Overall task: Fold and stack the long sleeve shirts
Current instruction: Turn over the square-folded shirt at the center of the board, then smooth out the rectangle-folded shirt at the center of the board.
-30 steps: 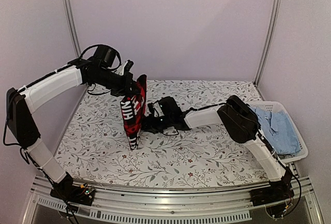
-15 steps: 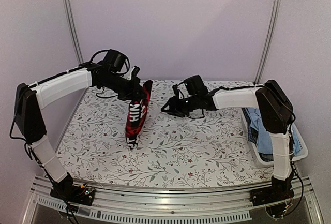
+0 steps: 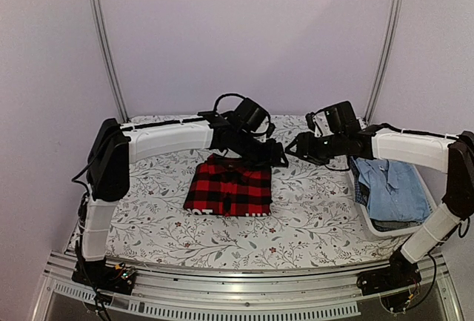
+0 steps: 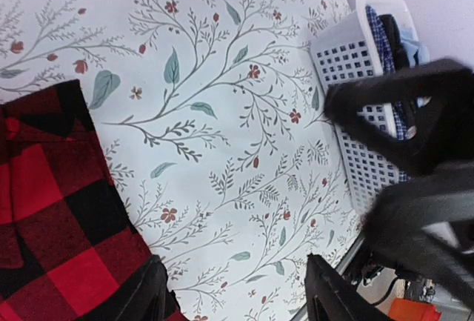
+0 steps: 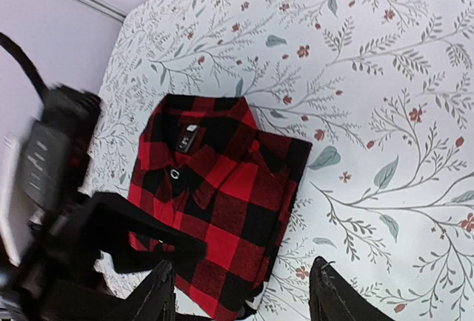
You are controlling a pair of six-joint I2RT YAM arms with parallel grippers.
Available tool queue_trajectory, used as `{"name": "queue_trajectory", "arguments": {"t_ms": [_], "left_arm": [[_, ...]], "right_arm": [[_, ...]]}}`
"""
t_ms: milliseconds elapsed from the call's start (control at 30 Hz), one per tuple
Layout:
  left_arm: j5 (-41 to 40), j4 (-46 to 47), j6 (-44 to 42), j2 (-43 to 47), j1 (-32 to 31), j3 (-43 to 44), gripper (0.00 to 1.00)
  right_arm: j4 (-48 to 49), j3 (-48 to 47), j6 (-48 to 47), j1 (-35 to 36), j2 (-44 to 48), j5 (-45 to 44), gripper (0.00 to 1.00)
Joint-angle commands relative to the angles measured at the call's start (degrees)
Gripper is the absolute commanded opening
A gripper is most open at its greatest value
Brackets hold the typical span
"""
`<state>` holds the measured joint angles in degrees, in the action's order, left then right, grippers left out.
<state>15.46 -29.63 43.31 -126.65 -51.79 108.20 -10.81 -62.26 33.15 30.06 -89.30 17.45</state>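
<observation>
A red-and-black check long sleeve shirt (image 3: 228, 187) lies folded flat on the floral table, collar toward the back; a bit of white lettering shows at its front edge. My left gripper (image 3: 279, 159) hovers just past the shirt's back right corner, open, with only tablecloth between its fingers (image 4: 148, 295). The shirt (image 4: 44, 217) fills the lower left of the left wrist view. My right gripper (image 3: 293, 145) hangs open a little farther right, above the table. In the right wrist view the shirt (image 5: 215, 202) lies below, and the open gripper (image 5: 244, 295) holds nothing.
A white perforated basket (image 3: 361, 213) stands at the table's right edge, holding blue shirts (image 3: 392, 187). The same basket (image 4: 355, 76) shows in the left wrist view, partly behind the blurred dark right arm (image 4: 422, 128). The left arm (image 5: 59, 210) reaches across the shirt's back edge.
The shirt hung from my shut left gripper; now it lies folded flat and that gripper has opened. Both arms swung to the right, and the right gripper opened wider.
</observation>
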Motion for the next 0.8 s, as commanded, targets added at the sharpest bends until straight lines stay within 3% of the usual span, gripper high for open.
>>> {"name": "queue_trajectory", "arguments": {"t_ms": [0, 233, 400, 567, 767], "left_arm": [[-4.77, 0.45, -0.68, 8.94, 5.23, -3.80, 0.64], [-2.80, 5.77, -3.99, 23.96, 16.50, -29.40, 0.64], [1.95, 8.88, -9.26, 29.36, 23.87, -40.93, 0.64], [7.07, 10.57, -13.09, 27.32, 27.07, -44.63, 0.67], [6.20, 11.15, -13.65, 23.11, 26.97, -45.02, 0.67]], "right_arm": [[-2.39, 3.28, -0.90, 2.83, -0.54, -1.42, 0.61], [0.42, 2.41, 0.37, 7.70, -8.31, -3.14, 0.65], [1.02, -0.65, 0.69, 8.94, -15.10, -4.58, 0.66], [0.23, -4.80, 0.61, 10.09, -20.14, -6.94, 0.65], [-2.93, -9.08, 0.14, 11.61, -25.23, -11.06, 0.63]]}}
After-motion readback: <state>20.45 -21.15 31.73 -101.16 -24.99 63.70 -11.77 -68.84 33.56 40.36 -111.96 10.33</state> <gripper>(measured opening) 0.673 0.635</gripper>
